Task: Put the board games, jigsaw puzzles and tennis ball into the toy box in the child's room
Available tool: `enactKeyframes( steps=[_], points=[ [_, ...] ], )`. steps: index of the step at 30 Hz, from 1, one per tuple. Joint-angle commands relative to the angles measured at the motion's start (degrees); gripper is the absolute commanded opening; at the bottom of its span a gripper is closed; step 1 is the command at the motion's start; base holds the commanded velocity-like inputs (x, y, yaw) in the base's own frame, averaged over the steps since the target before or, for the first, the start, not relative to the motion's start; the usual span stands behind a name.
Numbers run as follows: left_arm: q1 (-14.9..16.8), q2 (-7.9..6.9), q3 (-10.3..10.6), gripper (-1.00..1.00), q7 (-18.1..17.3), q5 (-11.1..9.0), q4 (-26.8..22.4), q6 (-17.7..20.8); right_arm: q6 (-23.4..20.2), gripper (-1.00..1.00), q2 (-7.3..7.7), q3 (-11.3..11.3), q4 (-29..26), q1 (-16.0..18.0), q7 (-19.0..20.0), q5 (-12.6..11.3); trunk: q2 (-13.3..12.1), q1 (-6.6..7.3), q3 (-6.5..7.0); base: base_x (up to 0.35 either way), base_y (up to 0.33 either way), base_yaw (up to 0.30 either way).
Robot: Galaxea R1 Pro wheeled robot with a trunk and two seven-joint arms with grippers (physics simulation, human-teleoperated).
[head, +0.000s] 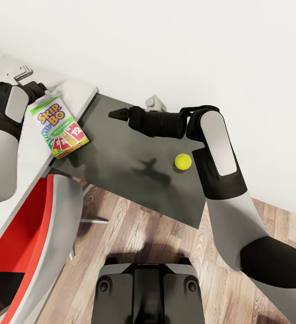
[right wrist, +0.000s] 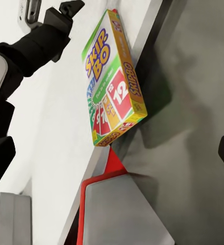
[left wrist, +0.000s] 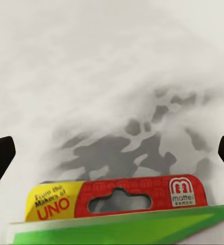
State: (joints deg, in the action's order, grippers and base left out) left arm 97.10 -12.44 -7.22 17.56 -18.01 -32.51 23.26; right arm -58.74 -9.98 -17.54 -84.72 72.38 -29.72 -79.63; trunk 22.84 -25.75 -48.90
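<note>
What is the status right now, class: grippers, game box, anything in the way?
Left gripper open at Skip-Bo box top edge, not gripping. Right gripper over grey surface, jaws unclear. Box overhangs white table edge. Tennis ball loose nearby.

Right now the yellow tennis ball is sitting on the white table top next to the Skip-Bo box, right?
Not quite. The tennis ball is yellow, but it sits on the dark grey surface beside the right arm, well apart from the Skip-Bo box. Only the Skip-Bo box rests on the white table top, overhanging its edge. The head view shows this.
</note>
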Motion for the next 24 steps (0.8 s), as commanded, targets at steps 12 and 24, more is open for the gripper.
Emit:
enactKeyframes(
  steps=[12,24],
  points=[
    [0.02,-3.57,-3.65,1.0,-0.14,-1.36,-4.67,14.7,-0.17,1.0,-0.02,0.16,0.07,0.04,-0.6,-0.41,0.09,-0.03,-0.07,0.0,0.0,0.0],
    [-0.13,-3.98,-20.02,1.0,-0.5,-2.2,-14.44,36.41,-0.39,1.0,-0.02,0.47,0.29,0.04,-0.68,0.22,0.09,-0.03,-0.07,0.0,0.0,0.0]
  ],
)
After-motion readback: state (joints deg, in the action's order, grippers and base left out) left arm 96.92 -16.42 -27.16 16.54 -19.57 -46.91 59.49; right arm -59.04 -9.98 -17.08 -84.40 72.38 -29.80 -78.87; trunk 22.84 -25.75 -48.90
